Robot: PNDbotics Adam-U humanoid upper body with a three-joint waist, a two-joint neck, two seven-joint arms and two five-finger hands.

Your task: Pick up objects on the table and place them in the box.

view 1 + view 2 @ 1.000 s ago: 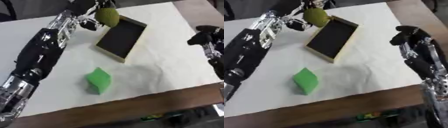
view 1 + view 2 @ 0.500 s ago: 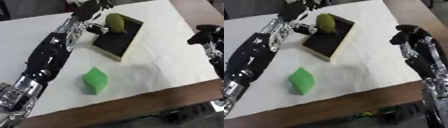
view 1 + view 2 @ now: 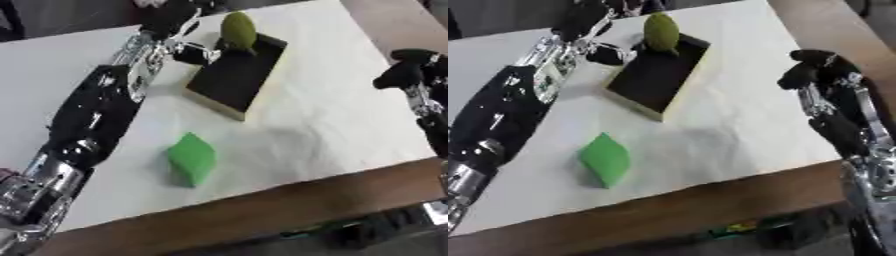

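White cloth covers the table (image 3: 332, 125), with the black box (image 3: 238, 75) near the far middle and an olive-green fruit (image 3: 238, 31) standing at the box's far end, while the left hand (image 3: 194, 52) sits just beside the box's left wall, its fingers spread open. The green block (image 3: 192, 159) lies alone toward the near edge with open cloth all round, so I judge it the next pick, best approached from above and carried over the box's low near wall. The right hand (image 3: 808, 70) hovers open and empty off the right side, well apart from both.

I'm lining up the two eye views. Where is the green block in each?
Left eye view: green block lies left of centre, lower half, on the white cloth.
Right eye view: same block, further left.
Shared landmark: the black box, up and right of it.
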